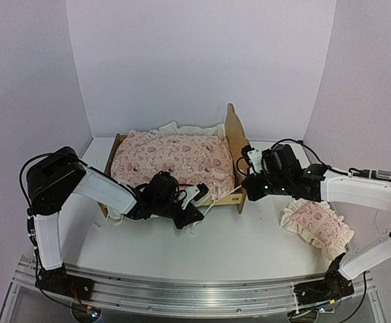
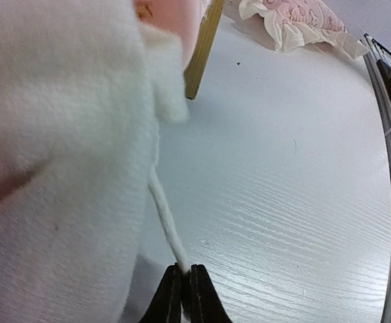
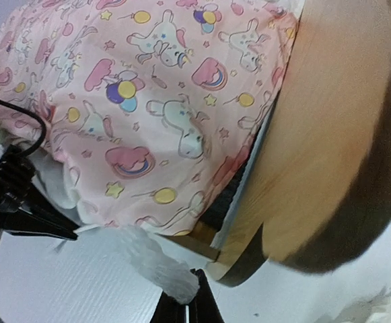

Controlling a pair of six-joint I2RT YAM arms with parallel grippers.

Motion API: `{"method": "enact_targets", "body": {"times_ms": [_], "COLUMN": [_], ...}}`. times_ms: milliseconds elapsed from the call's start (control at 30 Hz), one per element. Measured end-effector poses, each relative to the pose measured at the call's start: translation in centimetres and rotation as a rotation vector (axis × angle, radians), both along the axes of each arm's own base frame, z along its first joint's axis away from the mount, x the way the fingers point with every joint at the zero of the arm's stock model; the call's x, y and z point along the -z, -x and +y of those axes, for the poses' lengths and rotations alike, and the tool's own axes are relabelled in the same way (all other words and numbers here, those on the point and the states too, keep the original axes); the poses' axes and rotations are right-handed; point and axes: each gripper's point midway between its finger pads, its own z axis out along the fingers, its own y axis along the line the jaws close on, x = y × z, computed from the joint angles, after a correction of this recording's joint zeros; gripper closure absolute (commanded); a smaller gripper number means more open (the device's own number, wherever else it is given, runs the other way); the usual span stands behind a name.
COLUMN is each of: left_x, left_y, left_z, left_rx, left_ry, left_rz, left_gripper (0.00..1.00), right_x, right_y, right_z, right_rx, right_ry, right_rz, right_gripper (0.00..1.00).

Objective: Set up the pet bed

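- 2 grippers clamped: left gripper (image 2: 182,270) on a white cord (image 2: 164,214), right gripper (image 3: 190,286) on one too.
- pet bed (image 1: 236,134) sits mid table (image 1: 249,249), quilt inside.
- Step: tying cords at quilt's near edge, I'd say.
- Next: let go, grip cords again.

The whole table (image 1: 249,242) is viewed by the top external camera from above and behind the arm bases, from its near edge to its far corners, with the back wall faced. The left wrist camera is held low over the surface, very close to the white underside of the quilt (image 2: 60,168), and is aimed along the tabletop toward the right edge, where the ruffled pillow (image 2: 296,20) is seen. The right wrist camera is held close against the headboard end of the pet bed (image 3: 316,134), facing left across the printed quilt. Quilt and bed frame are shared by all three views, the pillow too
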Motion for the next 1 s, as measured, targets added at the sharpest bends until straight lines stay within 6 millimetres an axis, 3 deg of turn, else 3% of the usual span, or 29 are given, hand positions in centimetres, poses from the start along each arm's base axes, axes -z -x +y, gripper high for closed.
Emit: {"method": "enact_targets", "body": {"times_ms": [200,333,367,500,600,700,833,900,1000], "left_x": [1.2,1.9,2.1,1.5,-0.4,-3.4,-8.3,-10.4,-13.2], "left_y": [1.8,3.1,3.4,4.6,5.7,6.6,6.9,6.3,4.3], "left_z": [0.4,0.9,1.0,1.6,2.3,3.2,5.5,7.5,11.6], "left_rx": [0.090,0.142,0.151,0.201,0.253,0.312,0.360,0.341,0.226], "left_ry": [-0.021,-0.033,-0.038,-0.042,-0.033,-0.009,0.025,0.019,-0.013], "left_rz": [0.014,0.044,0.052,0.058,0.033,-0.009,-0.091,-0.150,-0.258], "left_gripper": [0.82,0.78,0.78,0.74,0.70,0.63,0.52,0.46,0.38], "right_x": [4.2,7.0,7.4,8.5,10.1,11.7,10.9,9.6,6.8], "right_y": [4.0,5.6,5.8,6.3,7.0,8.5,9.2,8.8,8.4], "right_z": [-0.1,0.1,0.2,0.0,-1.3,-3.8,-6.3,-6.0,-2.9], "right_rx": [0.010,0.010,0.012,0.080,0.184,0.326,0.428,0.425,0.325], "right_ry": [-0.129,-0.147,-0.153,-0.192,-0.201,-0.185,-0.172,-0.167,-0.150], "right_rz": [0.211,0.316,0.335,0.399,0.463,0.522,0.503,0.473,0.388], "right_gripper": [1.00,0.98,0.93,0.57,0.54,0.57,0.63,0.63,0.61]}}
